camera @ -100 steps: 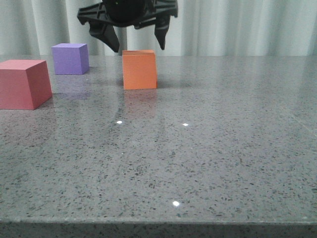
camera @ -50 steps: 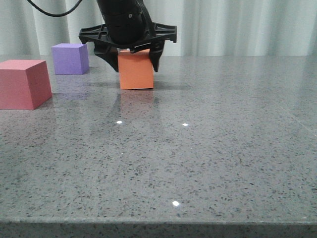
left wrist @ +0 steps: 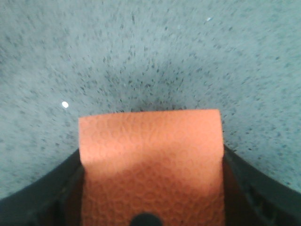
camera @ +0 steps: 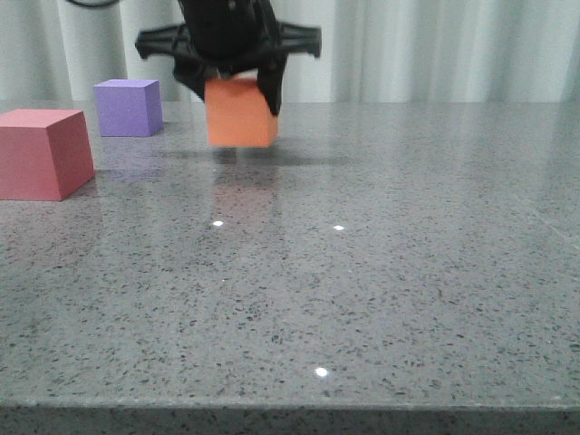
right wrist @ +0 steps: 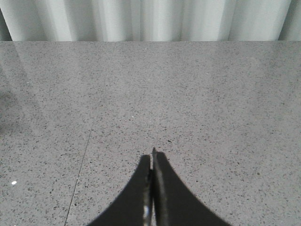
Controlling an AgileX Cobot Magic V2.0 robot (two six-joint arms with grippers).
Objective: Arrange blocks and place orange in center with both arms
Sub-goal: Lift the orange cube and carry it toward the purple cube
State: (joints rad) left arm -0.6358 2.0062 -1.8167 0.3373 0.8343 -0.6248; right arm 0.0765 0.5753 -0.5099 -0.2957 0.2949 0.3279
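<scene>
Orange cube [camera: 240, 112] pinched between the fingers of the left claw [camera: 234, 91], raised just clear of the grey speckled counter [camera: 362, 272]. Purple cube [camera: 129, 107] and red-pink cube [camera: 43, 152] rest on the counter left of the orange cube. Right claw [right wrist: 152, 160] pressed together, holding nothing.

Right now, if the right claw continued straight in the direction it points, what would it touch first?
The right claw, shut and empty, points over bare grey table toward the white curtain. No block lies in that line, so the curtain comes first, though its distance is unclear.
</scene>
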